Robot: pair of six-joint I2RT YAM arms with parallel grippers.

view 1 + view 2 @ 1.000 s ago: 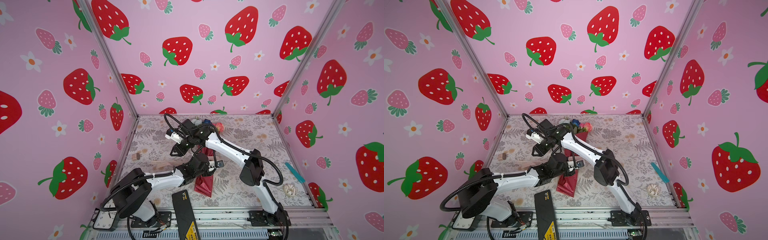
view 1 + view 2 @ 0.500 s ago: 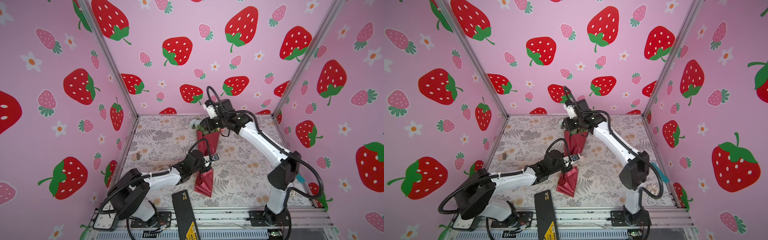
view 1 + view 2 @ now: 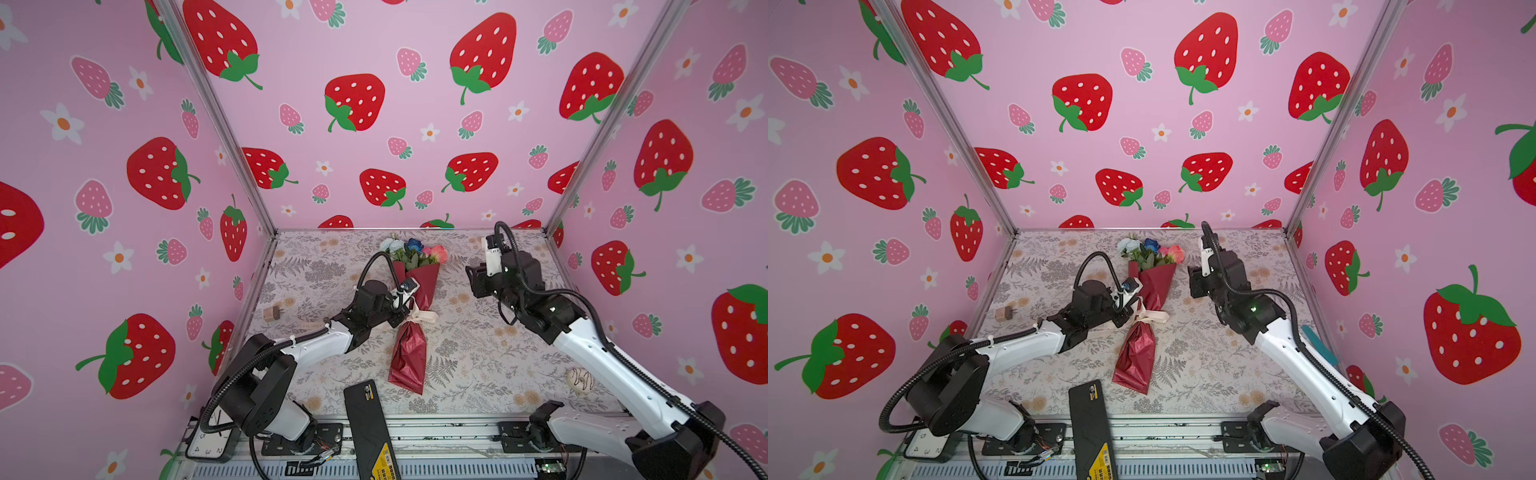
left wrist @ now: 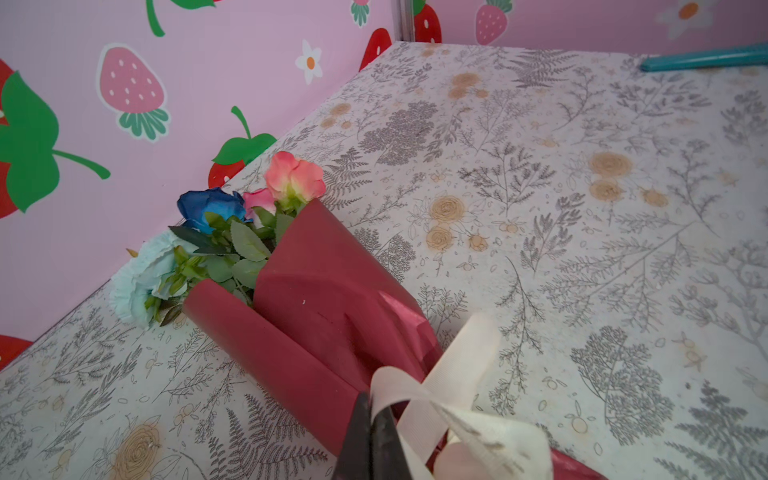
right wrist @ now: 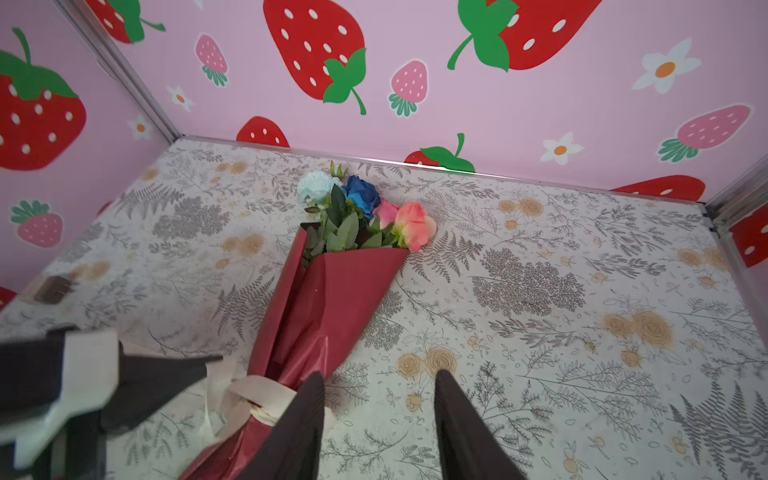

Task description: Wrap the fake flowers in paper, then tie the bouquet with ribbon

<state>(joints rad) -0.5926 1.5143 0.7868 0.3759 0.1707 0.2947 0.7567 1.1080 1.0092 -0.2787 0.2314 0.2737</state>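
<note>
1. The bouquet of fake flowers (image 3: 409,357) (image 3: 1138,357) lies flat near the middle of the counter (image 3: 478,353) in both top views. The blooms point to the back wall at upper centre of the frame. The dark red wrapper tail points to lower centre.
2. Pale blue, dark blue and pink-coral blooms with green leaves stick out of the wrapper mouth (image 4: 316,291) (image 5: 324,299).
3. A cream ribbon (image 3: 422,316) (image 3: 1152,316) goes around the narrow waist of the wrapper, with loops and ends lying loose beside it.
4. The left tool (image 4: 370,401) is closed, with its tips at the waist on the left of the bouquet. In the left wrist view a ribbon strand (image 4: 457,374) runs out from between the shut fingers, so it is pinching the ribbon.
5. The right tool (image 5: 379,376) is open, fingers apart with nothing between them. In the top views it hangs above the counter right of the bouquet, apart from it.
6. Also on the counter:
   - a black device (image 3: 365,419) at lower centre
   - a small brown block (image 3: 271,313) at the left edge
   - a white round item (image 3: 580,379) at lower right
   - a teal stick (image 3: 1318,345) by the right wall
</note>
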